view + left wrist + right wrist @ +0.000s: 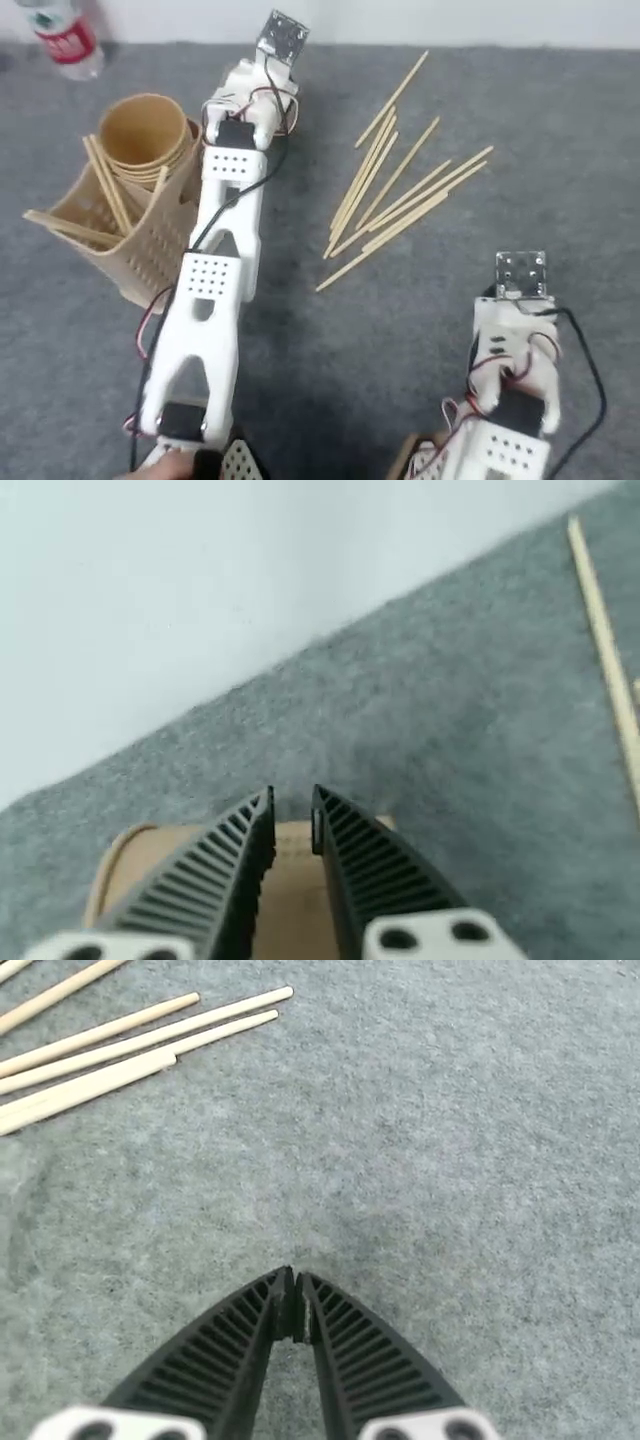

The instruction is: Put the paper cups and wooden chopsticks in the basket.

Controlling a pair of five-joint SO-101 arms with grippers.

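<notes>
Risks, as we judge them: the loose chopsticks [400, 195] lie crossed and overlapping in a fan on the desk [520, 110]. A grab at one may drag or scatter its neighbours, or lift several and drop some short of the basket [150, 260]. They are thin and lie flat, so a pincer closing too high would slip off. The basket leans and its mouth is crowded. We think a stick pushed in at a poor angle could catch on the cups [145, 130] or tip the basket.

Containers:
- Basket, tan, perforated, on the left part of the desk. We find in it a nested stack of paper cups and several chopsticks [105, 185] slanted beside the stack, one poking out sideways.

Pincers:
- Left pincer [293, 818]: fingers slightly apart, gripping a paper cup, over the desk near the back wall.
- Right pincer [297, 1295]: tips together, empty, over bare desk, near the ends of the loose chopsticks, not touching them.

Other:
- Bottle [65, 35], at the far left corner, behind the basket.
</notes>
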